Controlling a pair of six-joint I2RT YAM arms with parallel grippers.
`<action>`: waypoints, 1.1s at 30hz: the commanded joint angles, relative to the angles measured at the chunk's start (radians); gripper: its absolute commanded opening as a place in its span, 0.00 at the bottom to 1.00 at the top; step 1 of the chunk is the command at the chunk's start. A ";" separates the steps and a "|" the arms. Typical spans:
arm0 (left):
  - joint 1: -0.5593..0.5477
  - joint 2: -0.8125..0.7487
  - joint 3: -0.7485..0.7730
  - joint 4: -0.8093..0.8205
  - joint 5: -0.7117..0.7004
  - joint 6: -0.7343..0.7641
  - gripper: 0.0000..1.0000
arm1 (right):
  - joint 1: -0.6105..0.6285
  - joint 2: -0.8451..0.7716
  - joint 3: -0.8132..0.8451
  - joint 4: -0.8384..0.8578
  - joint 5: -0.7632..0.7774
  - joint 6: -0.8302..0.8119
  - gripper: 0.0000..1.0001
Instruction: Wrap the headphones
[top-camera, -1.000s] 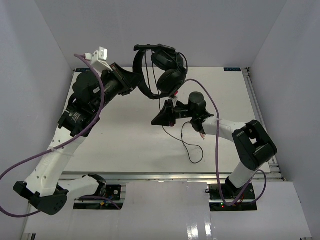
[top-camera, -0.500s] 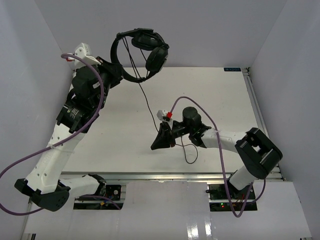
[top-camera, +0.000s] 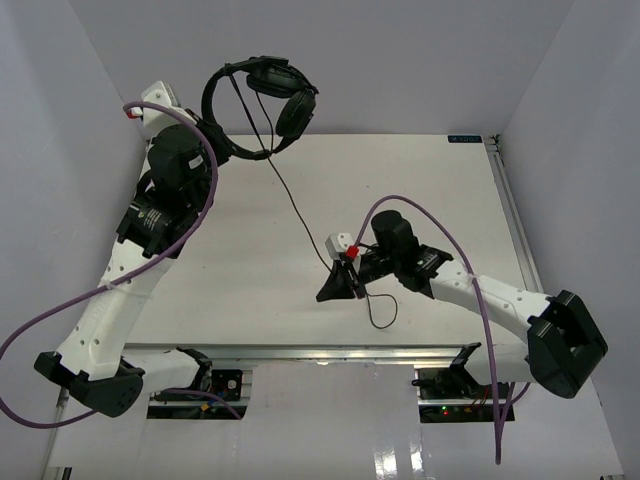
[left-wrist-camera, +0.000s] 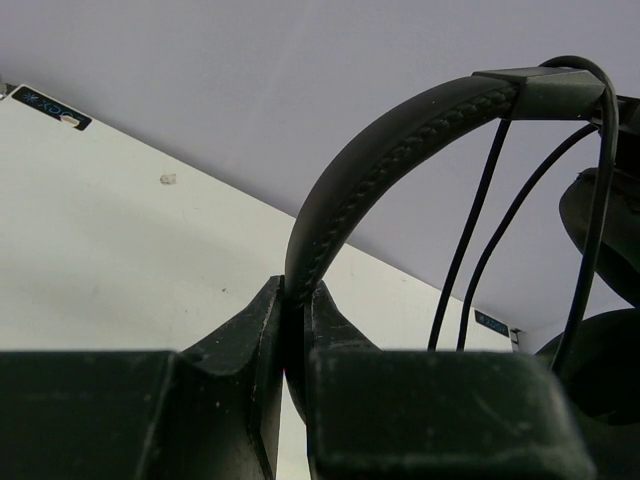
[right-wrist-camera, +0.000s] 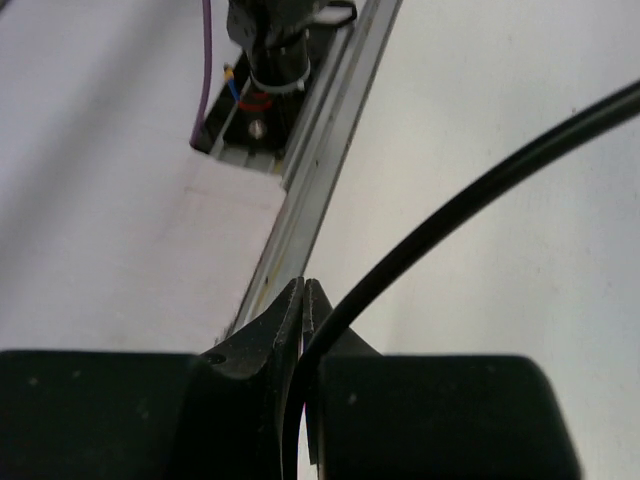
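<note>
- The left jaws are clamped on the headband (left-wrist-camera: 390, 165), its lower end wedged in the narrow slot between two matte black fingers.
- In the left wrist view that band is a thin padded strip with a stitched, leather-like face. It arches up to a smooth, hard black fitting in the upper right of the frame.
- Two thin strands of cord (left-wrist-camera: 470, 250) hang down from that fitting, and a rounded ear cup (left-wrist-camera: 600, 230) shows at the right edge.
- The right jaws are pinched shut on the cord (right-wrist-camera: 480, 190), a glossy round black wire that leaves the fingertips and sweeps to the upper right of the right wrist view.
- Behind it lie a ribbed metal rail (right-wrist-camera: 320, 170) and a purple cable (right-wrist-camera: 207, 50) at the top of the frame.
- From above, the headphones (top-camera: 290, 110) are held up in the upper left of the frame, in front of the pale back wall (top-camera: 420, 60) and clear of the counter (top-camera: 230, 270). The arched band opens rightward, with both oval cups bunched together.
- The cord (top-camera: 295, 210) slants in a nearly straight line from the cups down to the right jaws at the frame's centre. Below them the slack curls into a small loop on the flat white counter.
- The white-shelled left arm (top-camera: 110, 300) rises along the left side, and the right arm (top-camera: 500, 295) reaches in from the lower right.
</note>
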 joint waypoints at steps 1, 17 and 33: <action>0.014 -0.018 0.002 0.041 0.001 -0.013 0.00 | 0.004 -0.053 0.120 -0.434 0.127 -0.368 0.08; 0.034 -0.007 -0.243 0.025 0.021 -0.009 0.00 | 0.149 -0.069 0.657 -0.829 0.705 -0.733 0.08; 0.032 -0.045 -0.575 0.029 0.378 -0.005 0.00 | 0.260 -0.019 0.661 -0.366 1.197 -0.831 0.08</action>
